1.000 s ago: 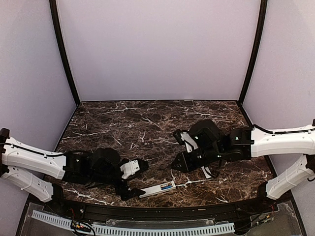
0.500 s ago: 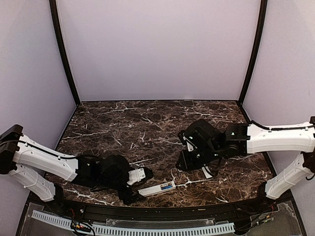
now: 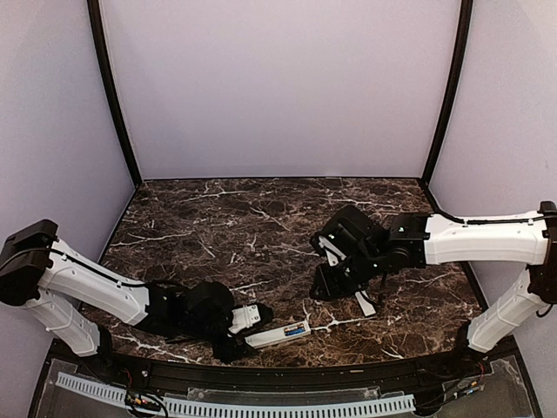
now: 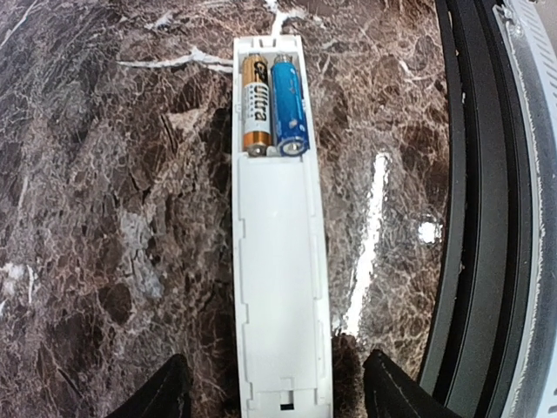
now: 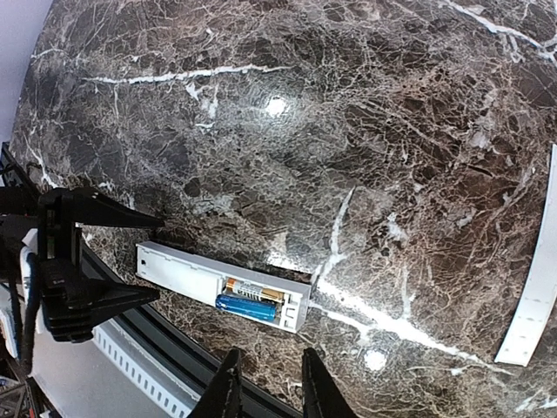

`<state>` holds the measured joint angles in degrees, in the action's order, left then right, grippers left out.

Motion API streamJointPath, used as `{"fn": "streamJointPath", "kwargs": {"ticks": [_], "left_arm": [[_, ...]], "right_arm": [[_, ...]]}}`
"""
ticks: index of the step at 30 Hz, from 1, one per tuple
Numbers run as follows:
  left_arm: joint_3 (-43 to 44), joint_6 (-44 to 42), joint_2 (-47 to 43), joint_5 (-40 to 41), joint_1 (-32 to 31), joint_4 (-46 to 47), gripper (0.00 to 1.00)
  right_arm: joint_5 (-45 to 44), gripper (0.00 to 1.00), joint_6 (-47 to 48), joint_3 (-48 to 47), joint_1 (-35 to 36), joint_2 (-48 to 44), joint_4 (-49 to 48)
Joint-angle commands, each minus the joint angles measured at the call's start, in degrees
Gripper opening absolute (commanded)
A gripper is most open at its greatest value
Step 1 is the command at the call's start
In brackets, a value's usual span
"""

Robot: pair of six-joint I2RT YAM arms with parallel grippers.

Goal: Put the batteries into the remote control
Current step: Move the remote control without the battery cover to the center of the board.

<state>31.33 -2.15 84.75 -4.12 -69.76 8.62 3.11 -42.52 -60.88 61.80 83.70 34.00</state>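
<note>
The white remote control (image 3: 278, 334) (image 4: 280, 261) (image 5: 187, 272) lies back-up near the table's front edge. Its compartment is uncovered. Two batteries lie in it side by side: a blue one (image 4: 290, 117) (image 5: 246, 306) and a copper-gold one (image 4: 256, 104) (image 5: 253, 289). My left gripper (image 3: 246, 333) (image 4: 280, 396) is open and straddles the remote's closed end, with a gap showing on each side. My right gripper (image 3: 324, 287) (image 5: 271, 387) hovers just beyond the compartment end. Its fingers are narrowly apart, with nothing between them.
A thin grey-white cover strip (image 3: 365, 303) (image 5: 531, 296) lies on the marble right of the right gripper. The table's black front rim (image 4: 470, 218) runs close along the remote. A white perforated rail (image 3: 235, 405) sits below it.
The left arm has come down, so its fingers now flank the remote's end, and its jaws have narrowed. The right gripper has shifted slightly.
</note>
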Motion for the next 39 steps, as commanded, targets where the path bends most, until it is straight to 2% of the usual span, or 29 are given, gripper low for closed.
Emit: {"fn": "streamJointPath", "kwargs": {"ticks": [1, 9, 12, 21, 24, 29, 39], "left_arm": [[0.49, 0.67, 2.0, -0.28, -0.46, 0.24, 0.65], [1.37, -0.93, 4.25, -1.59, -0.47, 0.38, 0.52], [2.23, -1.35, 5.46, -0.99, -0.53, 0.18, 0.37], [4.85, -0.76, 7.18, -2.0, -0.56, 2.68, 0.14], [6.91, -1.6, 8.99, -0.98, -0.56, 2.86, 0.11], [11.49, -3.54, 14.46, 0.23, -0.56, 1.8, 0.05], [13.16, -4.08, 16.24, -0.14, -0.56, 1.31, 0.04]], "right_arm": [[0.49, 0.22, 0.71, -0.07, -0.17, -0.46, -0.68], [0.37, 0.22, -0.58, 3.09, -0.14, -1.71, -1.87], [0.8, 0.21, -0.57, 3.24, -0.13, -1.6, -1.5], [5.01, 0.23, -0.64, 5.24, -0.13, -2.96, -5.08], [7.76, 0.19, -1.42, 7.53, -0.42, -4.9, -8.26], [14.31, 0.0, -3.87, 12.24, -2.38, -5.66, -15.75], [21.87, 0.0, -3.7, 12.98, -2.74, 0.44, -19.95]]}}
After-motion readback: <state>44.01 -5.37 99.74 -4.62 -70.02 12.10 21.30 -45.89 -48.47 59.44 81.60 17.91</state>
